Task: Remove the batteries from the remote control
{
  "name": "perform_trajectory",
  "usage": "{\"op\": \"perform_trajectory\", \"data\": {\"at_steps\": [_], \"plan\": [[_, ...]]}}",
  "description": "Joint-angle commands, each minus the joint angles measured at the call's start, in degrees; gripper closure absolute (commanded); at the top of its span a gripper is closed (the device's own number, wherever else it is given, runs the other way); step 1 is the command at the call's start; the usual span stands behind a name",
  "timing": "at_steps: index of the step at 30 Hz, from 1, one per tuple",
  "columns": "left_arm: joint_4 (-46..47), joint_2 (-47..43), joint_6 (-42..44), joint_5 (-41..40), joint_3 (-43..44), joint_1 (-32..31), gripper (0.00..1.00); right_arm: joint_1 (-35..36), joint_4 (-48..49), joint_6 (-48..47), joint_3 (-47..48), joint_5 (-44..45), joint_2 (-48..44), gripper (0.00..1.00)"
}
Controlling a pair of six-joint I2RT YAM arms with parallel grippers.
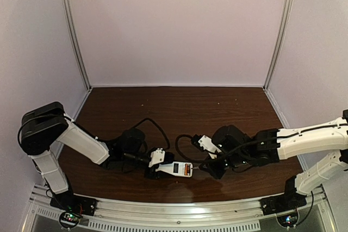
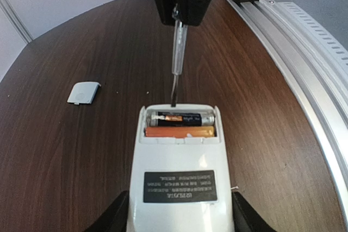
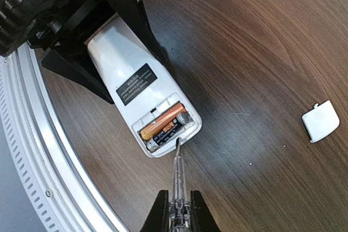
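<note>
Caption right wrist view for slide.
Right jaws hold a screwdriver, tip at the open end of the remote control gripped by left jaws; both batteries seated; battery cover aside.

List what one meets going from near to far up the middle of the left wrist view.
remote control → orange battery → dark battery → screwdriver → right end effector

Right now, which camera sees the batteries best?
The left wrist view: the batteries lie close and centred in the open compartment of the remote control. The right wrist view shows them too, smaller and slanted. The top view shows only a tiny orange speck.
</note>
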Motion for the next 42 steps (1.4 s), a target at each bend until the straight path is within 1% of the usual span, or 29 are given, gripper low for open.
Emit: {"op": "perform_trajectory", "data": {"at_steps": [1, 9, 21, 30, 42], "plan": [[3.33, 0.62, 0.03, 0.36, 1.07, 0.26, 1.00, 0.28, -0.52, -0.40, 1.89, 1.50, 1.25, 1.00], [3.14, 0.57, 0.03, 0.49, 1.11, 0.23, 1.00, 0.26, 1.31, -1.37, 1.55, 0.80, 1.71, 1.00], [2.67, 0.58, 0.20, 0.87, 1.33, 0.29, 1.00, 0.28, 0.20, -2.39, 3.22, 0.35, 4.94, 1.00], [2.80, 0.63, 0.23, 0.79, 1.33, 0.28, 1.00, 0.30, 3.40, -2.54, 2.06, -2.35, 2.03, 1.00], [2.89, 0.63, 0.19, 0.43, 1.24, 0.24, 1.00, 1.04, 3.79, -2.01, 2.60, -3.72, 3.51, 1.00]]}}
